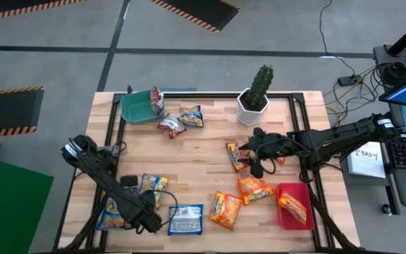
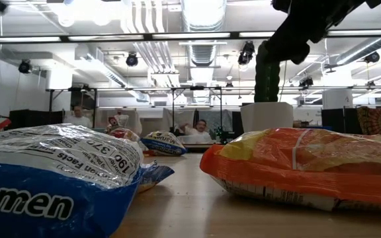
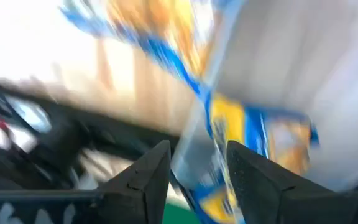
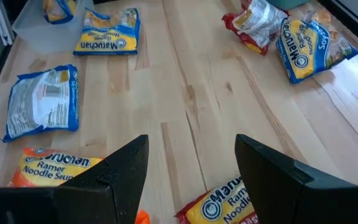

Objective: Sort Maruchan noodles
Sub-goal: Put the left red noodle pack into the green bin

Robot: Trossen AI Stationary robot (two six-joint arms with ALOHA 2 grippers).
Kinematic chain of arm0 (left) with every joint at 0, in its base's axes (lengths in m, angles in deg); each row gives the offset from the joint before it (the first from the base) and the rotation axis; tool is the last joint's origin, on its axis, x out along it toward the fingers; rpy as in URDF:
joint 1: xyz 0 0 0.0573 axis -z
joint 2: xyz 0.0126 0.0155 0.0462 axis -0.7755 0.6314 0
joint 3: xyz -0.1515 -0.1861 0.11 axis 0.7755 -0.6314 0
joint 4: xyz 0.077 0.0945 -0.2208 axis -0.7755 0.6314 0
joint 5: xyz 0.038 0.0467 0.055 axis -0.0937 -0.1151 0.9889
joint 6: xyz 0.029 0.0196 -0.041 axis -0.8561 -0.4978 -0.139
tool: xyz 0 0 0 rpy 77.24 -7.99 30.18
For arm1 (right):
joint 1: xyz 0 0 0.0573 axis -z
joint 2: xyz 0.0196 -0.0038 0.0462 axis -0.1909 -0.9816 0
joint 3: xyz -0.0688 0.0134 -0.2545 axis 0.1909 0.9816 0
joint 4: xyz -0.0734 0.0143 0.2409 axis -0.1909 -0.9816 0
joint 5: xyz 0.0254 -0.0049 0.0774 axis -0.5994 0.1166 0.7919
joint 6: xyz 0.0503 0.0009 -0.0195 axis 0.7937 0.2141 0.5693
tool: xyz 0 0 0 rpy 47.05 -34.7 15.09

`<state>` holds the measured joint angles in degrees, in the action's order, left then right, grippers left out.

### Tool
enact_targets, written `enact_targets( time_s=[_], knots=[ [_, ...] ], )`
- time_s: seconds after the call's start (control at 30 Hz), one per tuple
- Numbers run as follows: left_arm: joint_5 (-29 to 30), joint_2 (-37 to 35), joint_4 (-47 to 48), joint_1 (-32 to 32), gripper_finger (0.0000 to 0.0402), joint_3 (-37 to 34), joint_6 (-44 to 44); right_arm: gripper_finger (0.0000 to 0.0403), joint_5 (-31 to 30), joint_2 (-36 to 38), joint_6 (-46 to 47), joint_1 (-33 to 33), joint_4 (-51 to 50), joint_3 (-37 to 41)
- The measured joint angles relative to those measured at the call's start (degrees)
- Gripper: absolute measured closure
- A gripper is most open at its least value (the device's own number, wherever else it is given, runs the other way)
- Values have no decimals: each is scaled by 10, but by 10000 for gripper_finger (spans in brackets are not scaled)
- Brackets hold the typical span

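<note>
From above, the left gripper (image 1: 146,220) sits at the near left edge of the table, a blue-yellow packet (image 1: 111,214) in the clear tray (image 1: 103,224) just beside it and a blue packet (image 1: 186,219) on its other side. The right gripper (image 1: 258,156) hovers mid-table, a red-yellow packet (image 1: 235,156) just beside it, orange packets (image 1: 254,189) and the red tray (image 1: 282,215) nearby, the cactus (image 1: 261,86) beyond.

The low view shows a blue packet and an orange packet (image 2: 309,165) up close.

The left wrist view is blurred; its fingers (image 3: 149,177) seem parted, a blue-yellow packet just ahead, apparently unheld.

In the right wrist view, its fingers (image 4: 123,168) stand apart, empty, over bare wood.
</note>
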<state>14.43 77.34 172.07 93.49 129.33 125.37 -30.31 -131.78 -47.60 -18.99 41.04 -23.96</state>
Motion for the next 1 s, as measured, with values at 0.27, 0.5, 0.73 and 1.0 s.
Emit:
enact_targets(
  time_s=[0.27,0.5,0.73,1.0],
  knots=[
    [290,-73,-78,-38,296,-9,-64,174,-1,-3,-2,0,26,0],
    [452,-172,-215,-73,331,-71,-185,174,-1,-41,4,0,84,5],
    [534,-318,-416,-84,363,-203,-300,174,-7,-108,15,1,155,5],
    [713,-461,-683,-84,365,-329,-477,175,-86,-177,45,28,177,-53]
  ],
)
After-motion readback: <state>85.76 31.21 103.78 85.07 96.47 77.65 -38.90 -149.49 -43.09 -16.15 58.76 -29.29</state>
